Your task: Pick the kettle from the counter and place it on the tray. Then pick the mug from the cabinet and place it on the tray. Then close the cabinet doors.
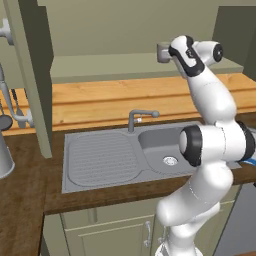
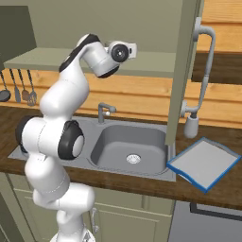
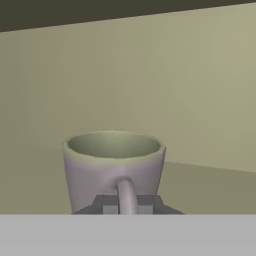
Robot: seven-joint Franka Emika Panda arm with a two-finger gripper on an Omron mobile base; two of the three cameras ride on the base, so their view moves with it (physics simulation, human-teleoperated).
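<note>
The grey-beige mug [image 3: 90, 175] stands upright on the pale green shelf [image 1: 100, 65] of the open olive-green cabinet, with its loop handle towards me. My gripper [image 3: 127, 205] is shut on that handle, one dark fingertip on each side. From the left base view the mug [image 1: 162, 52] shows just left of the hand, and the gripper [image 1: 169, 54] is raised to shelf height. The light grey tray [image 2: 203, 163] with its blue rim lies on the dark counter [image 2: 222, 189] right of the sink, with nothing on it. The kettle is on the counter at the far left.
Both cabinet doors [image 1: 32, 75] [image 2: 182, 71] stand open, edge-on over the counter, the right one with a curved silver handle [image 2: 204, 71]. Below are the steel sink [image 2: 127, 151], faucet [image 1: 137, 117] and ribbed drainboard [image 1: 100, 160]. The pale grey kettle [image 1: 3, 155] stands far left.
</note>
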